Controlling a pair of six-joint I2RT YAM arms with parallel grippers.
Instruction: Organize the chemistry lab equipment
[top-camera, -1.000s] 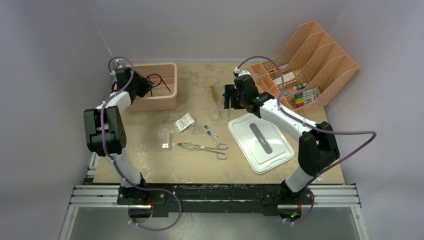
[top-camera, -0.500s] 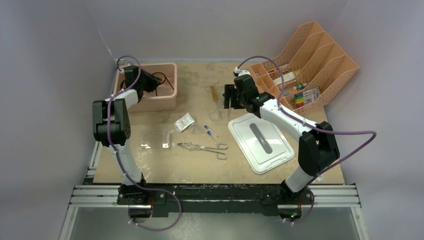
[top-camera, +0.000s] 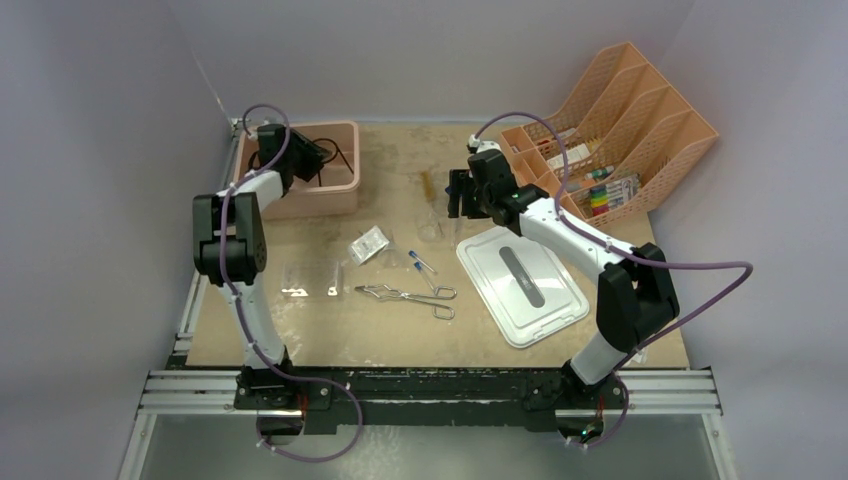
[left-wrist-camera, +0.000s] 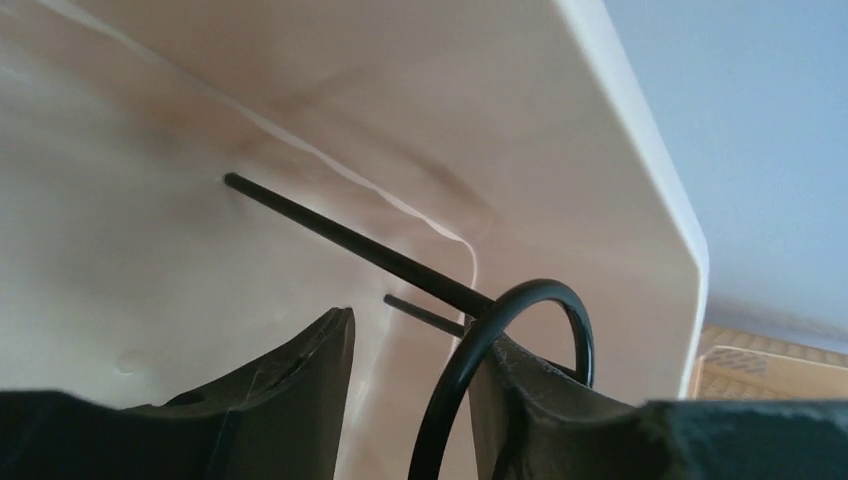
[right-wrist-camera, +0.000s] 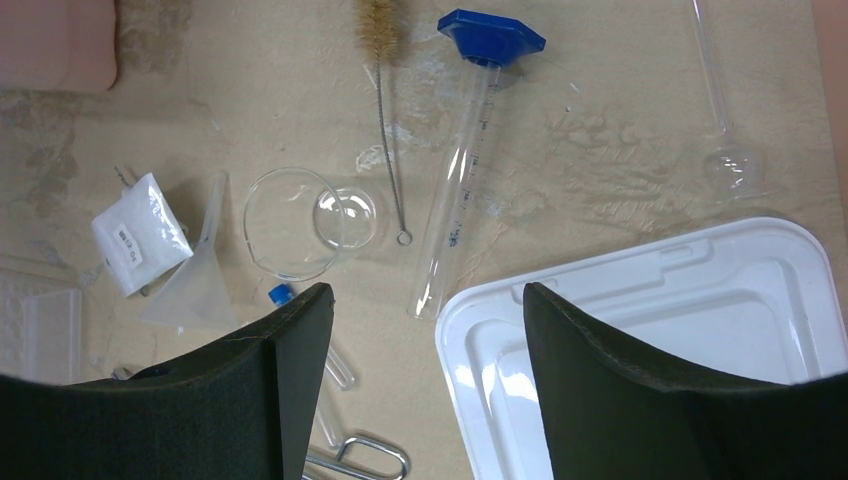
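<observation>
My left gripper reaches into the pink bin. In the left wrist view its jaws stand apart, and the black wire ring stand rests against the inner edge of the right finger only. My right gripper hangs open above the table's middle, over the clear glass flask, thin brush and a blue-based tube. Lying on the table are the silver tongs, blue-capped vials, small bag and clear tube rack.
A white tray lid lies right of centre, under my right arm. An orange mesh file organiser with markers stands at the back right. A clear funnel and a glass rod also lie on the board.
My left arm has swung to the right, carrying its gripper further over the pink bin with the ring stand. The right arm has not moved.
</observation>
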